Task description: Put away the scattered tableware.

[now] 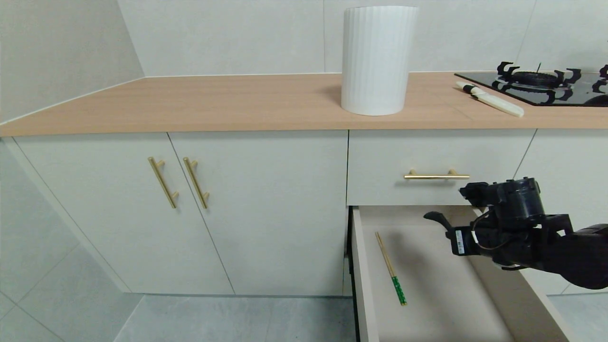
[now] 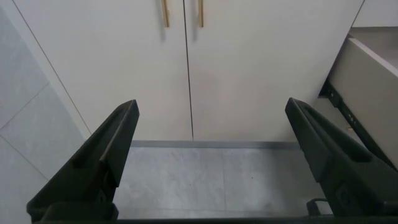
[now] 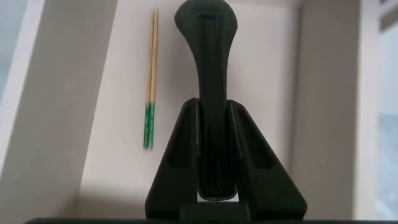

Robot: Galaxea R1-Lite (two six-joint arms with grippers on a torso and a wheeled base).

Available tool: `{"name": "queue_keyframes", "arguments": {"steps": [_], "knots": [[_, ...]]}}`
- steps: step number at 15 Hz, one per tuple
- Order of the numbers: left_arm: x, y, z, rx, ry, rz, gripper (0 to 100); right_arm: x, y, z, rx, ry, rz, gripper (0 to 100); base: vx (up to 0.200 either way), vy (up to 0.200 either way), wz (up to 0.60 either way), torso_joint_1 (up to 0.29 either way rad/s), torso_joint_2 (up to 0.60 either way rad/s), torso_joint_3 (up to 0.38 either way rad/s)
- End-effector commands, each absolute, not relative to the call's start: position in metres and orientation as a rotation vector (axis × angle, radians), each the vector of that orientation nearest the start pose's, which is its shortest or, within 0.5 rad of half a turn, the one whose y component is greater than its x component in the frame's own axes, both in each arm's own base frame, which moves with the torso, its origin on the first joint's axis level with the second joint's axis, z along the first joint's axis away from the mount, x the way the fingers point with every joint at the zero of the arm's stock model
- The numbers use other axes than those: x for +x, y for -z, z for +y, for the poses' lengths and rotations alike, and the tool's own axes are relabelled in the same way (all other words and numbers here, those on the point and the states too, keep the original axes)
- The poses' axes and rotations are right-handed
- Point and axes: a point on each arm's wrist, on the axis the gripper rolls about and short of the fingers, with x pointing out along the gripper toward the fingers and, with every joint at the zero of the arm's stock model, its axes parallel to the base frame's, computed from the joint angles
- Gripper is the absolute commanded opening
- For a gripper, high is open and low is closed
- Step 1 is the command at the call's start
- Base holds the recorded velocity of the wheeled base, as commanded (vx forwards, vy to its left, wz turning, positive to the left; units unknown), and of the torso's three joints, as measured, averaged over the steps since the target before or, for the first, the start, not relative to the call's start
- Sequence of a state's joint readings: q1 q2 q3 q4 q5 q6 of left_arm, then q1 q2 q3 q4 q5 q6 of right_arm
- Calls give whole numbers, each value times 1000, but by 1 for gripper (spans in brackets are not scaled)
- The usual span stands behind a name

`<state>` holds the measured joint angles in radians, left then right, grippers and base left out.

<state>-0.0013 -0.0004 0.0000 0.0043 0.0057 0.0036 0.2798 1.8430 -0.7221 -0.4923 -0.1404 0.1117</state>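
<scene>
Right gripper [image 1: 449, 232] clamps a black utensil [image 1: 436, 218] above the open drawer [image 1: 441, 294]; chopsticks [image 1: 390, 268] lie just left, running near-to-far.

countertop [image 1: 213, 104]: matt wood | spoon [image 3: 208, 93]: matt plastic (black) | chopsticks [image 1: 390, 268]: smooth wood

Bright, even indoor light casts only soft shadows.

Pale open drawer [image 1: 441, 289]: holding green-tipped wooden chopsticks [image 1: 391, 268]
Black right gripper [image 1: 457, 236]: gripping a black utensil [image 1: 434, 217] above it
</scene>
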Motion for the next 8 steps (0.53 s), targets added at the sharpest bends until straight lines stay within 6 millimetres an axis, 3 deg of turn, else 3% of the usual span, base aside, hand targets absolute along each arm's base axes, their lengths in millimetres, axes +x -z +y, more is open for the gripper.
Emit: {"name": "queue_keyframes", "arguments": {"steps": [1,8], "knots": [[-23,-75,0,5,-5,5,100,309,-60,85,-44,-91,710,0,0,0,0,0,0,0],[-23,-75,0,3,-5,5,100,331,12,91,-71,-43,718,0,0,0,0,0,0,0]]}}
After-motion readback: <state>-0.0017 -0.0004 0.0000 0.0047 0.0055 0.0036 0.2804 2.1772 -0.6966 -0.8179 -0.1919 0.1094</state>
